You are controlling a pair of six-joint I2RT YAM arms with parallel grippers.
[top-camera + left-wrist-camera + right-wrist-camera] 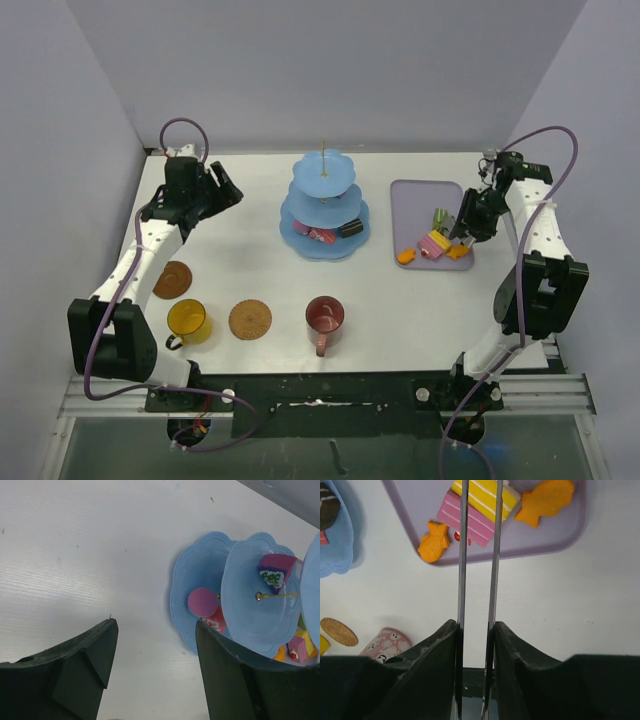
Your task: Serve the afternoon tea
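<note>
Right gripper (476, 627) is easing open on a pair of thin metal tongs (462, 555), the two blades a narrow gap apart. The blades run up the frame over the flat lilac rectangular tray (545, 535), one on either side of a yellow striped toy cake slice (479, 500). The tips run off the top edge, so whether they pinch it can't be told. A pink striped slice (472, 525) lies touching the yellow one. One orange fish-shaped pastry (434, 548) sits at the tray's lower left, a second orange fish (545, 507) at lower right.

Over to the left gripper (156, 625): jaws spread wide, nothing between them, hanging above the bare white surface (75, 555).

From above, the light-blue three-tier scalloped stand (325, 205) is mid-frame, a few small cakes on its lowest tier, with the tray to its right.

Along the lower part, left to right: a round brown coaster (173, 280), a translucent yellow mug (187, 320), a second brown coaster (250, 319) and a dark-red mug (325, 318). Each mug stands beside a coaster, not on one.
</note>
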